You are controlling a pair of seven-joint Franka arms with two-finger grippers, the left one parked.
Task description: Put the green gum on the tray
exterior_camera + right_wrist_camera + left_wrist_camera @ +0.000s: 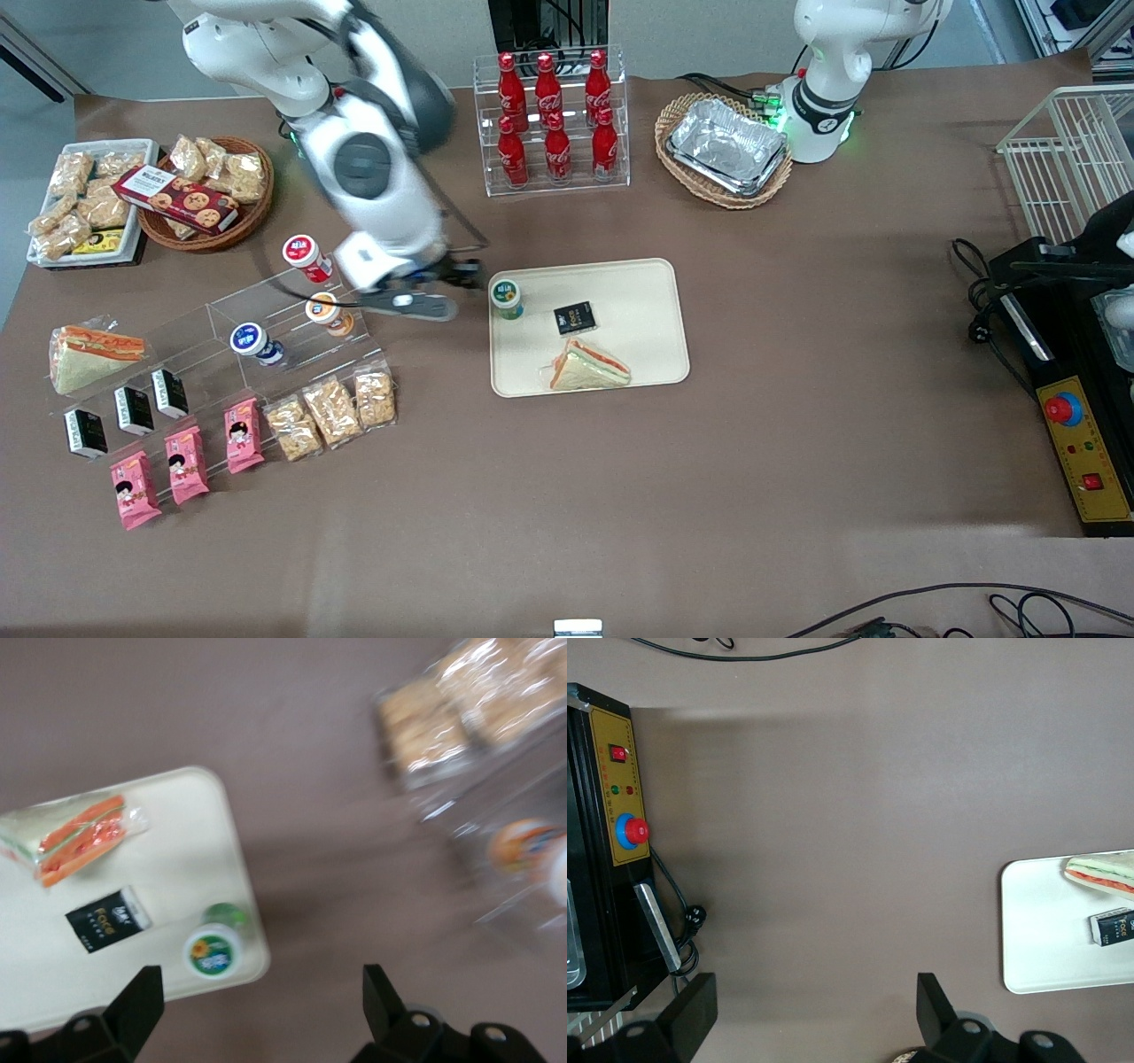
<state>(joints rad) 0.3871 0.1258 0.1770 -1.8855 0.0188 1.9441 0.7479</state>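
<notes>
The green gum point(507, 298) is standing upright on the tray point(656, 292), in the corner nearest the working arm's end of the table and farthest from the front camera, its white lid point(213, 952) facing up. It is touching nothing else. Sharing the tray with it are a small black packet point(574, 318), lying near the gum toward the tray's middle, and a wrapped sandwich point(588, 367), lying nearer the front camera than both. The gripper point(456, 275) is hanging above the bare table just beside the tray's edge, close to the gum but apart from it, and in the wrist view its fingers point(135, 1007) are standing spread wide with nothing between them. Beside the gripper, toward the working arm's end, a clear stepped rack point(292, 328) is holding a red jar point(306, 256), an orange jar point(329, 314) and a blue-lidded jar point(255, 343). Snack bags point(332, 412) are lying on the rack's front step, nearer the front camera, with pink packets point(184, 464) and small black cartons point(133, 409) alongside them. Farther from the camera than the tray, a clear stand point(551, 124) is holding red bottles, and a wicker basket point(725, 151) is holding foil trays.
</notes>
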